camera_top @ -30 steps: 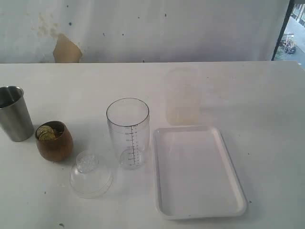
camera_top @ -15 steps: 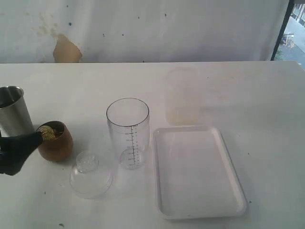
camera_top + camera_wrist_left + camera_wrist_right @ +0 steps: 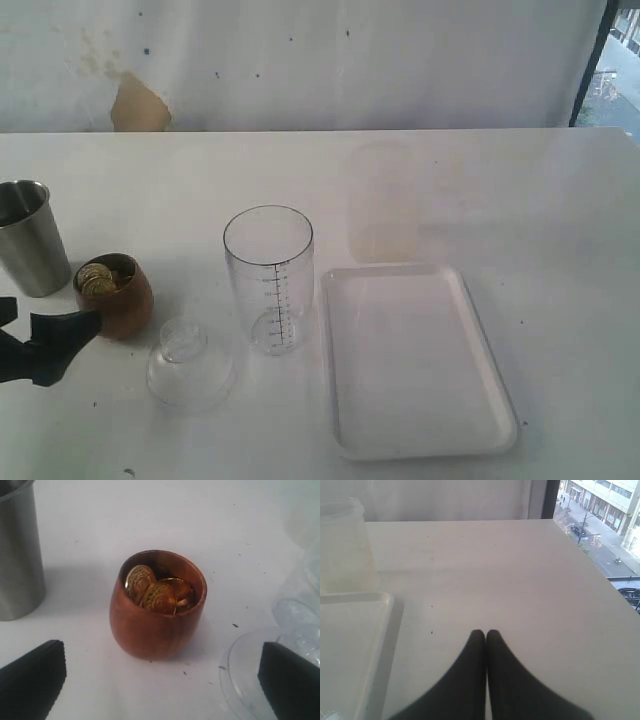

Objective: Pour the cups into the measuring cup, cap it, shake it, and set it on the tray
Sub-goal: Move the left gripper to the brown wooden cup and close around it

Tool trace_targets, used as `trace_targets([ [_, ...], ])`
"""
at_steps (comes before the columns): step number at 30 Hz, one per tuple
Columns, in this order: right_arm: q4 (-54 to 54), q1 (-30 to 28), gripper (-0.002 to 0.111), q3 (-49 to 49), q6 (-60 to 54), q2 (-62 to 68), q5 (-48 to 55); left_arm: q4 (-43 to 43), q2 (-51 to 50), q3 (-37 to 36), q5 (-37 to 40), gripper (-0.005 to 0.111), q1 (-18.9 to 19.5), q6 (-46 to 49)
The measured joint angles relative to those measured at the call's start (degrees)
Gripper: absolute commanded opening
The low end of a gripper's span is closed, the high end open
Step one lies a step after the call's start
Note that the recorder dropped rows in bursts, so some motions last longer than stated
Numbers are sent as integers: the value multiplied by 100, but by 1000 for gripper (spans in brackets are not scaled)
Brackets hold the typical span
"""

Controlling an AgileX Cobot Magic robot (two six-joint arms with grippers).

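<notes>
Wooden cup (image 3: 157,615) w/ gold coins (image 3: 155,592) upright on counter (image 3: 500,200), beside steel tumbler (image 3: 30,240). L hand (image 3: 161,680) wide open, just short of cup, no contact. Measuring cup (image 3: 268,275) upright btwn cap (image 3: 190,365) and tray (image 3: 425,455). R hand (image 3: 482,632) closed, empty.

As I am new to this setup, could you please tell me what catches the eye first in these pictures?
The dark-brown wooden cup, filled with gold coins, stands out at the table's left beside the steel tumbler, with the open left gripper close before it, not touching. In the middle stands the tall, clear, empty measuring cup, with the dome cap beside it and the white tray to its right.
</notes>
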State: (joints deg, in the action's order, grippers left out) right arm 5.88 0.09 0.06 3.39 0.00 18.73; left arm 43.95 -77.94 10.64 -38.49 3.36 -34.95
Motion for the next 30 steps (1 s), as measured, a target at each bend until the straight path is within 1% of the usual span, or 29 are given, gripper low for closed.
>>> trace_targets([
  [8, 0, 0, 0, 0, 0, 0, 0, -13, -396, 10, 223, 105, 0, 80],
  [13, 0, 0, 0, 0, 0, 0, 0, -21, -740, 10, 147, 105, 0, 189],
  [16, 0, 0, 0, 0, 0, 0, 0, -21, -958, 10, -52, 105, 0, 418],
  [22, 0, 0, 0, 0, 0, 0, 0, -42, -1505, 10, -770, 105, 0, 1135],
  [24, 0, 0, 0, 0, 0, 0, 0, -252, -1693, 0, -878, 105, 0, 1488],
  [27, 0, 0, 0, 0, 0, 0, 0, -920, -1924, 0, -988, 105, -5, 2099],
  [30, 0, 0, 0, 0, 0, 0, 0, -1282, -2136, 0, -1467, 105, -5, 2351],
])
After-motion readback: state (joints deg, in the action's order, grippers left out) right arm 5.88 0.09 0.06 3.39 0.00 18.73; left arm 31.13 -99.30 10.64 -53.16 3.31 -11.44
